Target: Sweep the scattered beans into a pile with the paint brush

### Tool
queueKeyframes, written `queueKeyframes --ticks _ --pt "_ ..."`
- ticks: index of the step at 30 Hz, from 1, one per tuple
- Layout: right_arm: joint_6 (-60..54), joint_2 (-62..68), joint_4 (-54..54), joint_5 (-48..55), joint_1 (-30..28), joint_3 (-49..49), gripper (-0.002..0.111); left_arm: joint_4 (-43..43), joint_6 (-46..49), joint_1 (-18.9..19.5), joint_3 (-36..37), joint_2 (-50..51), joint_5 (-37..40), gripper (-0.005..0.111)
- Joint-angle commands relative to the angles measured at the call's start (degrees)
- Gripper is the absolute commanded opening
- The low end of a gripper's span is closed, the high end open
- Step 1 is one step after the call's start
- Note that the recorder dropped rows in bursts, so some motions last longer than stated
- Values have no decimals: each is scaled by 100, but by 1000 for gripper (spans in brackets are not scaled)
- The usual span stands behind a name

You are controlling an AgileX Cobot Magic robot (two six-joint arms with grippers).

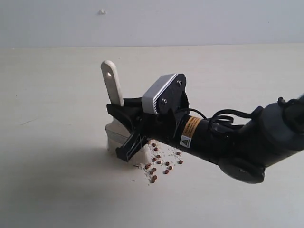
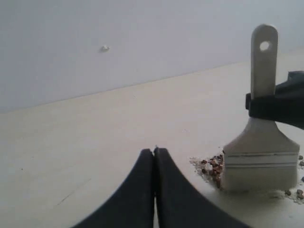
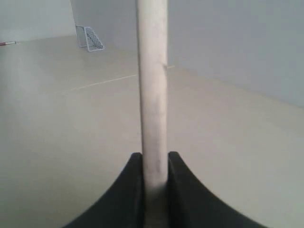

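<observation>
The paint brush (image 1: 113, 102) stands upright on the table, handle up and bristles down, and my right gripper (image 1: 124, 128) is shut on its pale handle (image 3: 152, 95). Small reddish-brown beans (image 1: 159, 164) with whitish grains lie scattered just right of the bristles, under the right arm. From the left wrist view the paint brush (image 2: 261, 142) shows with its silver band, and a small heap of beans (image 2: 212, 167) sits against its bristles. My left gripper (image 2: 154, 153) is shut with nothing in it, a short way from that heap. It does not show in the exterior view.
The pale table top (image 1: 57, 95) stretches wide on all sides, with a light wall behind it. A small white wire object (image 3: 90, 38) stands far off in the right wrist view.
</observation>
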Motion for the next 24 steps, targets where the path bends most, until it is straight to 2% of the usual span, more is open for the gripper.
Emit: queueKeyframes --ticks 1,7,11,14,20,24 --pt "344 0 -589 -63 -154 -384 0 22 -27 7 -4 -28 3 0" --pt "536 -137 -616 30 -154 -420 0 22 -27 7 -4 -28 3 0" --pt "635 -391 -1085 419 -154 -420 0 22 -27 7 -4 -28 3 0" --pt "1225 -704 -2104 627 -154 -420 0 22 -27 7 -4 -28 3 0" --pt "3118 -1285 -5681 643 -659 -420 0 22 -27 7 -4 -28 3 0" --pt "3900 -1272 -6740 550 -1099 -420 0 22 -27 7 -4 -28 3 0"
